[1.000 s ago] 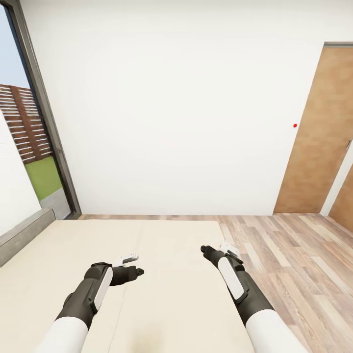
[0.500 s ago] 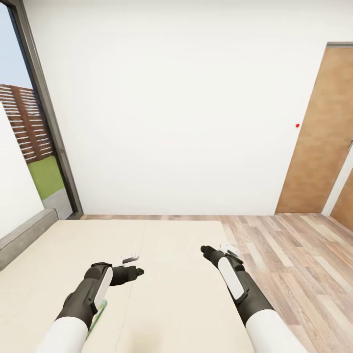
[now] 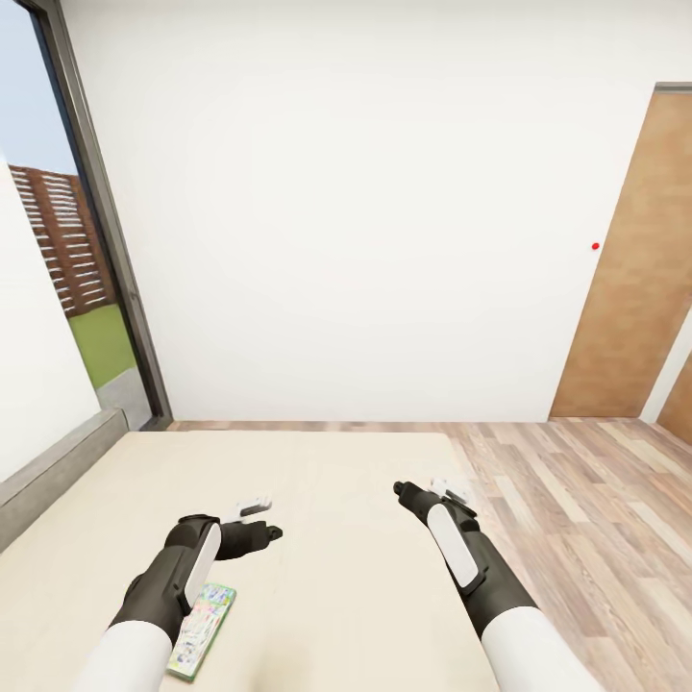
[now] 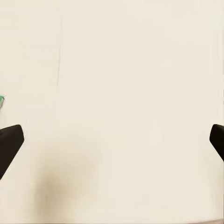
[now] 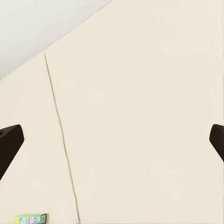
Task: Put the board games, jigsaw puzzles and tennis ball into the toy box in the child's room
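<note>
One of the board games [image 3: 202,630], a flat box with a green edge and a pale printed cover, lies on the beige bed [image 3: 336,577] near the picture's bottom, partly under my left forearm. My left gripper [image 3: 267,517] hovers over the mattress just beyond it, and my right gripper [image 3: 423,487] hangs over the bed's right part. In the left wrist view the gripper [image 4: 112,144] is open above bare mattress, with a green sliver of the box [image 4: 2,100] at the edge. The right wrist view has the gripper [image 5: 112,144] open too, and the box [image 5: 31,219] far off.
A grey bed frame [image 3: 48,471] runs along the left, under a tall dark-framed window [image 3: 106,240]. A white wall [image 3: 365,240] stands behind the bed. Wood-plank floor [image 3: 577,519] lies to the right, with a brown door [image 3: 625,269] in the far right corner.
The view has shifted, so the window, door and wall sit further right. The green-edged board game has come into sight beside my left forearm. Both arms hold the same pose.
</note>
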`<state>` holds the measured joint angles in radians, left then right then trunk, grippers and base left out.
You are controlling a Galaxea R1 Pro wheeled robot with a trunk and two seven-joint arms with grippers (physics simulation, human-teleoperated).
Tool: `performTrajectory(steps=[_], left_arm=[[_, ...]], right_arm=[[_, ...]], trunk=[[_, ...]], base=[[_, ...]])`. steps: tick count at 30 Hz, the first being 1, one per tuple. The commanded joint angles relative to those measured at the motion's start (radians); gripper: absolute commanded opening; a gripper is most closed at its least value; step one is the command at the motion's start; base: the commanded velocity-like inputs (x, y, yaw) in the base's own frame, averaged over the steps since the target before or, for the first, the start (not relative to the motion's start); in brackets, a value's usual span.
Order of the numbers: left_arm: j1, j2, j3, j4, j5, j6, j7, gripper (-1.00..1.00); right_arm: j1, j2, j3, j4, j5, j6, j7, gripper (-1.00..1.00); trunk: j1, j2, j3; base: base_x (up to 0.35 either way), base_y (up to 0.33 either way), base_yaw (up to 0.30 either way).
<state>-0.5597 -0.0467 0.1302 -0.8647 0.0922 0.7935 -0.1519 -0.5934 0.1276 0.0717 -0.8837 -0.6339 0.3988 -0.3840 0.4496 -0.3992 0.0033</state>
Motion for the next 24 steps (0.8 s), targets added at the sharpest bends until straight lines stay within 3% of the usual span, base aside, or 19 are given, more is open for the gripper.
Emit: performTrajectory(steps=[1, 24], left_arm=[[0.0, -0.001, 0.004, 0.0, 0.007, 0.006, 0.0, 1.0], [0.0, -0.001, 0.005, 0.0, 0.007, 0.006, 0.0, 1.0]], right_arm=[[0.0, 0.0, 0.002, -0.001, -0.009, 0.002, -0.009, 1.0], [0.0, 0.0, 0.002, -0.001, -0.009, 0.003, -0.009, 1.0]], trunk=[[0.0, -0.001, -0.001], [0.0, -0.001, -0.001]], base=[[0.0, 0.263, 0.0], [0.0, 0.251, 0.0]])
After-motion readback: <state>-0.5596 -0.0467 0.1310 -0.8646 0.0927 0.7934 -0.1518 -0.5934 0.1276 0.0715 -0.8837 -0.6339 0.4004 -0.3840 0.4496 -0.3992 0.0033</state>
